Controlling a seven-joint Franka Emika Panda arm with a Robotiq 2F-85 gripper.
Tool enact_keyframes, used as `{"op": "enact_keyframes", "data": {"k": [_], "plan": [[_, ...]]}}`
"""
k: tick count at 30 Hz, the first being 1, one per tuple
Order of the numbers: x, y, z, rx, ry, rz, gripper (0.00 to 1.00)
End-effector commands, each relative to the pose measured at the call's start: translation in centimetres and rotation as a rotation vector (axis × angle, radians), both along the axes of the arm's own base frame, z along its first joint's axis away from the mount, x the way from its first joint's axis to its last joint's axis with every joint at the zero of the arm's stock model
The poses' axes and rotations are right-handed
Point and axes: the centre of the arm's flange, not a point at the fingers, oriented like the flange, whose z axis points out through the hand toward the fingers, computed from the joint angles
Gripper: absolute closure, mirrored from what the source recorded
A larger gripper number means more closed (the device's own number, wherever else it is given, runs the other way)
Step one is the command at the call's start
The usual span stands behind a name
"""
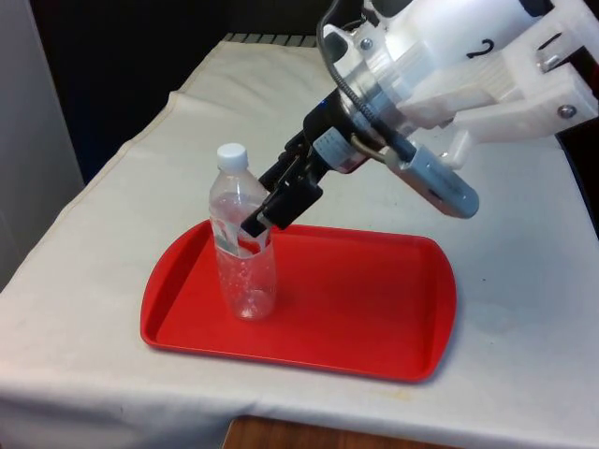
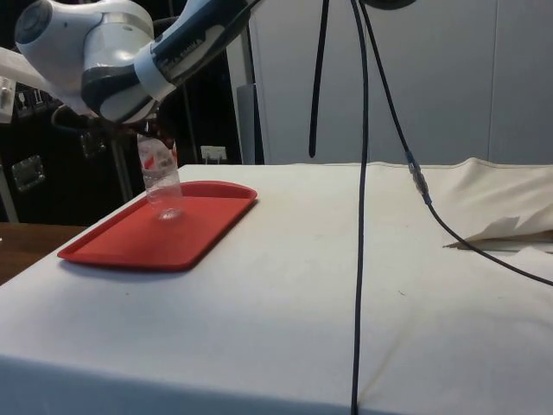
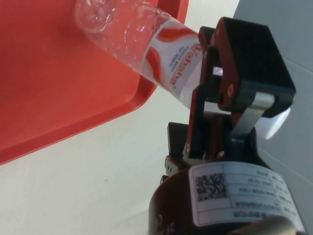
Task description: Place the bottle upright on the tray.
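Note:
A clear plastic bottle (image 1: pixel 245 276) with a white cap and a red-and-white label stands on its base at the left part of the red tray (image 1: pixel 374 309) in the front view. My gripper (image 1: pixel 256 224) comes in from the front view's right, tilted down, and is open at the bottle at label height. In the side view the bottle (image 2: pixel 164 188) leans slightly on the tray (image 2: pixel 155 246) under the arm. In the wrist view a black finger (image 3: pixel 215 83) is beside the bottle's label (image 3: pixel 171 54), with the tray (image 3: pixel 49 73) beneath.
The tray lies near the table's front edge (image 1: pixel 309 412) on the white cloth. Black cables (image 2: pixel 361 173) hang down over the table in the side view, and one runs across a rumpled fold of cloth (image 2: pixel 510 229).

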Motion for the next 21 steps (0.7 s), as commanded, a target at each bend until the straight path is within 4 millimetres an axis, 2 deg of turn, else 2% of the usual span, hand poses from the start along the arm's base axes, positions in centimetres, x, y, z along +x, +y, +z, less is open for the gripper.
{"op": "enact_keyframes", "data": {"k": [1,7,16,17,21], "plan": [[0.0,0.4,0.4,0.002,-0.01,-0.002,0.0],[0.1,1.1,0.9,-0.001,-0.008,0.0,0.0],[0.3,2.4,2.7,-0.005,-0.026,-0.006,0.0],[0.3,2.3,2.4,-0.009,-0.021,-0.004,0.0],[0.4,2.7,3.7,-0.008,-0.033,-0.009,0.0]]}}
